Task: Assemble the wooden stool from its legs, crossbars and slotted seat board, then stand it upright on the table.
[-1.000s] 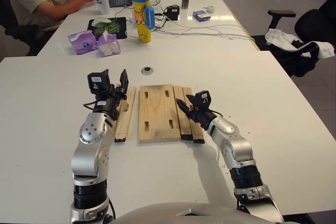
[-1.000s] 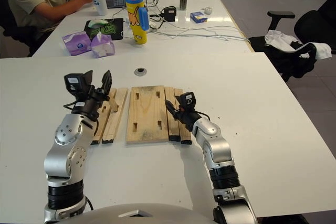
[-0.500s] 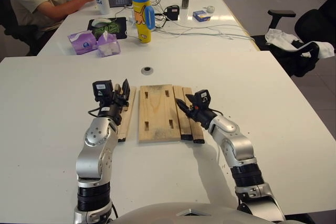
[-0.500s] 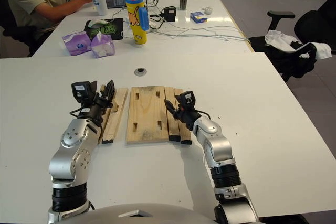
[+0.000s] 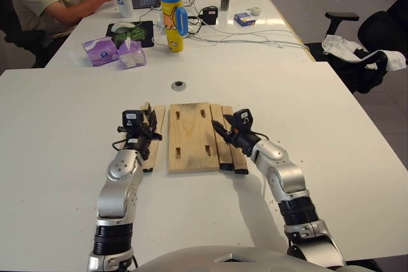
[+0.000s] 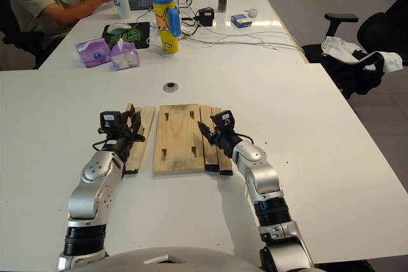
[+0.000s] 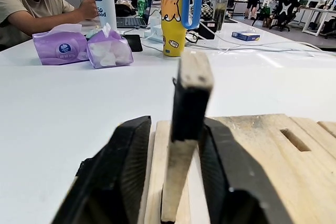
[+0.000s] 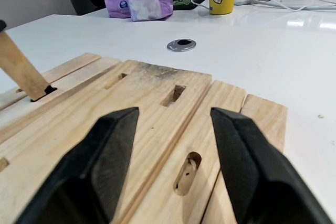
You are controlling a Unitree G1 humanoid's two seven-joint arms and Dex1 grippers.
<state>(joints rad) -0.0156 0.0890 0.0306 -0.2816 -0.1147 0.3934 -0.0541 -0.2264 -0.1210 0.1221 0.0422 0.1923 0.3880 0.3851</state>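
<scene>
The assembly looks barely begun. The slotted seat board lies flat on the counter between the 2 hands, and its 4 slots show nothing fitted in them.

The left hand sits low around a short piece, a wooden bar with a darkened end. The bar stands tilted, rising above the hand. Its lower end rests on the left strips, 2 long strips lying flat directly beneath this hand. From the right wrist view that lower end seems to sit at a slot in one strip. I cannot tell whether it is seated or only resting there, or whether the left hand is clenched on it or merely surrounds it.

The right hand is released, its jaws partly open with nothing between them. It hovers just over the right strips, another 2 long strips lying flat under and ahead of it, touching the seat board's edge on that hand's inner side. At least 1 of them shows a slot.

By my reading, at most 1 joint is under way. Still to do are seating that bar, building both leg frames, fixing them into the seat board, and standing the stool upright.
</scene>
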